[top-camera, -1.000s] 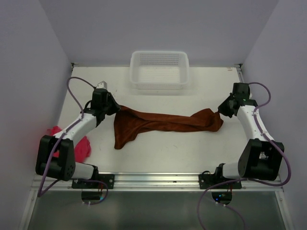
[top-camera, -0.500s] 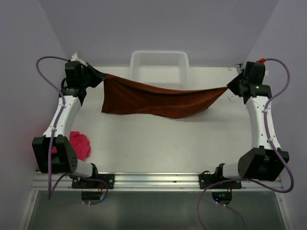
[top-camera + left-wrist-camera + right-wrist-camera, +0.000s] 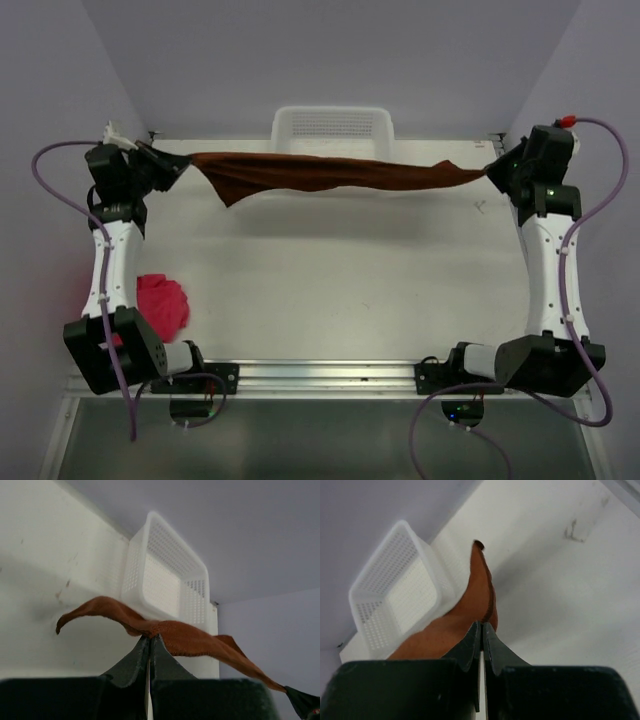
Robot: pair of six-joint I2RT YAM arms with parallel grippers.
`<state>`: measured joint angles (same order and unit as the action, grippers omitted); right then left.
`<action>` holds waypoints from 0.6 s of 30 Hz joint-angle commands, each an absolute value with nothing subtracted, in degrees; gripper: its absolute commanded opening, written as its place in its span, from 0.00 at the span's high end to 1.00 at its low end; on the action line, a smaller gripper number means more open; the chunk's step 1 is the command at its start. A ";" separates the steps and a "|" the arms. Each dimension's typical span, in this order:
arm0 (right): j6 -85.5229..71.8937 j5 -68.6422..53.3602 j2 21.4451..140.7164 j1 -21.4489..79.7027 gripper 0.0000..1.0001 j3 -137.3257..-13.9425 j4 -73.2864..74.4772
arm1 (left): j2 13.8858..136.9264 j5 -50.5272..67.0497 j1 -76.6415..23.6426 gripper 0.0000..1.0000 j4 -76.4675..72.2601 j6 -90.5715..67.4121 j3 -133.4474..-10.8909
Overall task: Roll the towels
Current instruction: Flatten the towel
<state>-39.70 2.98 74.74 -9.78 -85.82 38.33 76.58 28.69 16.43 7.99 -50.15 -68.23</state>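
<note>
There's the rust-brown towel (image 3: pixel 330 172) far across, the pink towel (image 3: pixel 163 300) bright at near left, white basket (image 3: pixel 332 110) with fine mesh holes, plain white table (image 3: pixel 330 285), white-and-black arms (image 3: pixel 108 262), purple cables (image 3: pixel 624 165), pale lilac walls (image 3: pixel 330 50).

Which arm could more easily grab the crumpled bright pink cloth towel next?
Probably the left: the bright pink cloth towel lies beside that arm's base, across the white table from the right one. The left gripper and right gripper both clamp the stretched rust-brown cloth towel.
</note>
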 commanded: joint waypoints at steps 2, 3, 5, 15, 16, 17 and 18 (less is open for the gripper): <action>-41.48 -1.74 68.83 -10.37 1.00 -68.18 35.43 | 67.09 36.29 16.70 1.00 1.42 -51.77 -47.58; -41.83 -2.11 66.82 -10.37 1.00 -65.33 34.90 | 65.49 35.95 16.61 1.00 1.41 -51.68 -44.42; -41.75 -2.55 65.13 -10.37 1.00 -59.01 34.89 | 61.64 36.56 16.96 1.00 2.71 -50.72 -37.20; -41.05 5.00 57.57 -11.69 1.00 -49.75 41.48 | 51.68 36.31 18.72 1.00 9.13 -48.00 -22.41; -40.96 5.44 57.48 -11.86 1.00 -49.40 41.92 | 52.03 35.69 18.72 1.00 10.01 -46.16 -22.06; -40.70 5.88 57.13 -12.13 1.00 -48.52 41.92 | 53.16 35.07 18.72 1.00 10.89 -45.45 -21.80; -40.61 6.50 56.95 -12.13 1.00 -48.08 42.01 | 53.70 34.02 18.72 1.00 10.99 -44.83 -21.45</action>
